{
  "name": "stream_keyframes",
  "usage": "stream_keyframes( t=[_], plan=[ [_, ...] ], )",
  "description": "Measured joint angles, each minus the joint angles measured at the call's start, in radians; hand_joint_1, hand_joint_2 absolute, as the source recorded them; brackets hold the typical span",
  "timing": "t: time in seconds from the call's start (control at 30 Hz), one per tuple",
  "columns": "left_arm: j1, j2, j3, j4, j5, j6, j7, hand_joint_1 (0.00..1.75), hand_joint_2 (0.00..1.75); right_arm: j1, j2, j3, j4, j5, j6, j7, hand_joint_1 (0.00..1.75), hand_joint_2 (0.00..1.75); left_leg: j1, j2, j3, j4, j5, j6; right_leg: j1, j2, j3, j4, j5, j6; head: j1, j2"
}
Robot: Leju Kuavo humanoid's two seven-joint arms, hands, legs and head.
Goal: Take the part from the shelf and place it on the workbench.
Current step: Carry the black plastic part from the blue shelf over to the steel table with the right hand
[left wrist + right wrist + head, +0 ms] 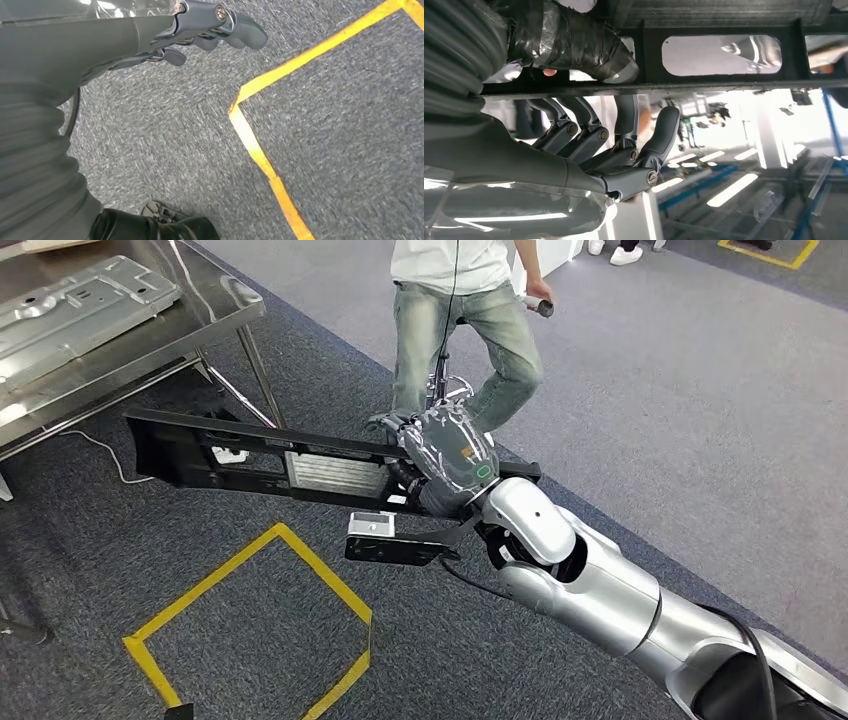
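Right hand (455, 455) clamped around the long black frame part (250, 455), fingers (589, 135) wrapped under its edge, thumb over the top, holding it out level above the grey carpet, near the corner of the steel desk (200, 325) but not on it. Left hand (200, 30) hanging over the carpet by the yellow tape line (260, 150), fingers loosely curled, nothing in it. Person in jeans (465, 330) sitting just behind the part.
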Motion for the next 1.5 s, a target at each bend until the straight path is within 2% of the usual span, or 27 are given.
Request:
stream_keyframes(
  t=[0.07,0.1,0.13,0.2,0.27,0.33,0.4,0.43,0.47,0.57,0.63,0.67,0.77,0.83,0.9,0.93,1.0,1.07,1.13,1.17,1.2,1.27,1.3,1.37,1.4,1.43,1.5],
  plan=[
    [-0.003,0.0,0.0,0.0,-0.002,0.0,0.0,0.0,1.75,0.0,0.0,-0.002,0.009,0.0,-0.005,-0.001,1.75,1.75,0.0,-0.017,0.002,0.0,-0.001,0.005,-0.001,0.02,-0.069,0.129,-0.05,0.001,0.002,0.0],
    [-0.003,0.0,-0.001,0.0,-0.003,0.0,0.001,0.0,1.75,0.002,-0.001,-0.002,0.015,0.0,-0.006,-0.001,1.75,1.75,0.0,-0.027,0.002,0.0,-0.002,0.006,-0.001,0.022,-0.096,0.171,-0.056,0.002,0.003,0.0],
    [-0.003,0.0,-0.001,0.0,-0.005,0.0,0.002,0.0,1.75,0.003,-0.001,-0.002,0.021,0.0,-0.006,-0.001,1.75,1.75,0.0,-0.038,0.003,0.001,-0.003,0.005,-0.002,0.023,-0.106,0.178,-0.043,0.003,0.003,0.0],
    [-0.002,0.0,-0.002,0.0,-0.007,0.0,0.003,0.0,1.75,0.005,-0.002,-0.002,0.031,0.002,-0.006,0.0,1.75,1.75,0.002,-0.063,0.003,0.008,-0.006,0.001,-0.005,0.034,-0.071,0.082,0.029,0.003,0.003,0.0],
    [-0.003,0.0,-0.002,0.0,-0.001,0.002,0.003,0.0,1.75,0.005,-0.002,-0.005,0.031,0.003,-0.001,0.005,1.75,1.75,0.003,-0.084,-0.003,0.021,-0.013,-0.009,-0.011,0.072,-0.019,-0.036,0.077,0.002,0.002,0.0],
    [-0.002,0.0,-0.002,0.0,0.011,0.006,0.003,0.0,1.75,0.011,-0.003,-0.007,0.011,0.007,0.018,0.024,1.75,1.75,0.006,-0.102,-0.013,0.029,-0.015,-0.02,-0.011,0.093,0.0,-0.076,0.079,-0.001,0.002,0.0],
    [0.003,0.0,-0.002,0.0,0.019,0.009,0.003,0.0,1.75,0.019,-0.004,-0.007,-0.018,0.015,0.04,0.05,1.75,1.75,0.011,-0.115,-0.019,0.027,-0.014,-0.031,-0.009,0.076,0.005,-0.083,0.081,-0.011,0.003,0.0],
    [0.007,0.0,-0.001,0.0,0.021,0.01,0.003,0.0,1.75,0.021,-0.004,-0.007,-0.03,0.019,0.047,0.059,1.75,1.75,0.011,-0.109,-0.021,0.031,-0.017,-0.036,-0.009,0.068,0.008,-0.087,0.083,-0.017,0.003,0.0],
    [0.008,0.0,-0.001,0.0,0.021,0.01,0.003,0.0,1.75,0.022,-0.004,-0.007,-0.04,0.021,0.052,0.065,1.75,1.75,0.01,-0.088,-0.031,0.054,-0.032,-0.04,-0.01,0.057,0.013,-0.092,0.084,-0.023,0.0,0.0],
    [0.002,0.0,-0.001,0.0,0.02,0.01,0.003,0.0,1.75,0.027,-0.005,-0.007,-0.062,0.024,0.059,0.072,1.75,1.75,0.009,-0.009,-0.114,0.228,-0.114,-0.052,-0.006,0.023,0.021,-0.098,0.082,-0.033,-0.008,0.0],
    [0.002,0.0,-0.001,0.0,0.02,0.01,0.003,0.0,1.75,0.035,-0.006,-0.007,-0.07,0.024,0.061,0.073,1.75,1.75,0.013,0.001,-0.156,0.303,-0.13,-0.056,-0.004,-0.001,0.022,-0.097,0.079,-0.035,-0.008,0.0],
    [0.004,0.0,-0.001,0.0,0.019,0.01,0.003,0.0,1.75,0.038,-0.007,-0.007,-0.073,0.024,0.061,0.073,1.75,1.75,0.014,0.003,-0.15,0.286,-0.112,-0.056,-0.003,-0.011,0.022,-0.097,0.078,-0.035,-0.008,0.0],
    [0.003,0.0,-0.001,0.0,0.018,0.01,0.003,0.0,1.75,0.039,-0.008,-0.007,-0.086,0.024,0.061,0.073,1.75,1.75,0.008,0.038,-0.051,0.092,-0.027,-0.048,0.001,-0.039,0.027,-0.097,0.071,-0.028,-0.008,0.0],
    [-0.001,0.0,-0.001,0.0,0.016,0.01,0.003,0.0,1.75,0.038,-0.009,-0.007,-0.093,0.024,0.061,0.072,1.75,1.75,-0.002,0.056,-0.015,0.023,-0.014,-0.037,0.005,-0.055,0.031,-0.097,0.066,-0.019,-0.007,0.0],
    [-0.001,0.0,-0.001,0.0,0.014,0.01,0.003,0.0,1.75,0.038,-0.009,-0.007,-0.096,0.024,0.062,0.072,1.75,1.75,-0.006,0.036,-0.011,0.017,-0.015,-0.026,0.006,-0.072,0.036,-0.098,0.061,-0.009,-0.006,0.0],
    [0.001,0.0,-0.001,0.0,0.014,0.01,0.003,0.0,1.75,0.038,-0.01,-0.007,-0.098,0.024,0.062,0.072,1.75,1.75,-0.004,0.026,-0.007,0.012,-0.013,-0.021,0.004,-0.069,0.039,-0.094,0.055,-0.003,-0.006,0.0],
    [0.002,0.0,-0.001,0.0,0.013,0.01,0.003,0.0,1.75,0.037,-0.011,-0.007,-0.102,0.024,0.062,0.072,1.75,1.75,0.001,0.008,0.004,0.003,-0.009,-0.008,0.0,-0.033,0.02,-0.042,0.021,0.004,-0.002,0.0],
    [0.0,0.0,-0.001,0.0,0.012,0.01,0.003,0.0,1.75,0.038,-0.014,-0.007,-0.104,0.024,0.062,0.072,1.75,1.75,0.002,-0.009,0.007,0.001,-0.009,0.002,-0.003,0.011,-0.042,0.083,-0.038,0.005,0.002,0.0],
    [-0.001,0.0,-0.001,0.0,0.012,0.009,0.004,0.0,1.75,0.044,-0.018,-0.007,-0.104,0.024,0.062,0.072,1.75,1.75,0.002,-0.032,0.007,0.002,-0.01,0.004,-0.003,0.022,-0.099,0.179,-0.061,0.006,0.003,0.0],
    [-0.001,0.0,-0.001,0.0,0.011,0.009,0.004,0.0,1.75,0.046,-0.02,-0.007,-0.104,0.024,0.061,0.071,1.75,1.75,0.001,-0.045,0.007,0.004,-0.011,0.004,-0.003,0.024,-0.105,0.177,-0.044,0.006,0.003,0.0],
    [0.0,0.0,-0.001,0.0,0.011,0.008,0.004,0.0,1.75,0.047,-0.021,-0.007,-0.104,0.024,0.061,0.071,1.75,1.75,0.002,-0.059,0.008,0.006,-0.012,0.003,-0.004,0.027,-0.092,0.138,-0.011,0.005,0.003,0.0],
    [0.0,0.0,-0.001,0.0,0.009,0.006,0.006,0.0,1.75,0.046,-0.024,-0.008,-0.104,0.024,0.061,0.071,1.75,1.75,0.002,-0.083,0.005,0.016,-0.018,-0.004,-0.008,0.065,-0.038,0.009,0.059,0.001,0.003,0.0],
    [-0.001,0.0,-0.001,0.0,0.008,0.005,0.006,0.0,1.75,0.045,-0.024,-0.008,-0.104,0.024,0.06,0.07,1.75,1.75,0.002,-0.095,0.0,0.021,-0.02,-0.008,-0.011,0.087,-0.016,-0.041,0.077,0.0,0.002,0.0],
    [-0.002,0.0,-0.001,0.0,0.006,0.004,0.008,0.0,1.75,0.046,-0.026,-0.008,-0.104,0.024,0.059,0.068,1.75,1.75,0.006,-0.116,-0.011,0.027,-0.02,-0.02,-0.011,0.108,0.001,-0.079,0.08,-0.004,0.002,0.0],
    [0.0,0.0,-0.001,0.0,0.004,0.003,0.01,0.0,1.75,0.046,-0.026,-0.008,-0.104,0.024,0.058,0.066,1.75,1.75,0.01,-0.127,-0.014,0.026,-0.019,-0.026,-0.01,0.098,0.003,-0.083,0.081,-0.007,0.002,0.0],
    [0.003,0.0,-0.001,0.0,0.004,0.003,0.011,0.0,1.75,0.045,-0.027,-0.008,-0.104,0.024,0.058,0.064,1.75,1.75,0.013,-0.128,-0.016,0.026,-0.019,-0.032,-0.009,0.086,0.006,-0.088,0.082,-0.012,0.002,0.0],
    [0.006,0.0,-0.002,0.0,0.003,0.003,0.012,0.0,1.75,0.043,-0.026,-0.008,-0.103,0.025,0.057,0.061,1.75,1.75,0.01,-0.082,-0.028,0.053,-0.036,-0.041,-0.011,0.063,0.017,-0.099,0.085,-0.022,-0.002,0.0]
  ],
)
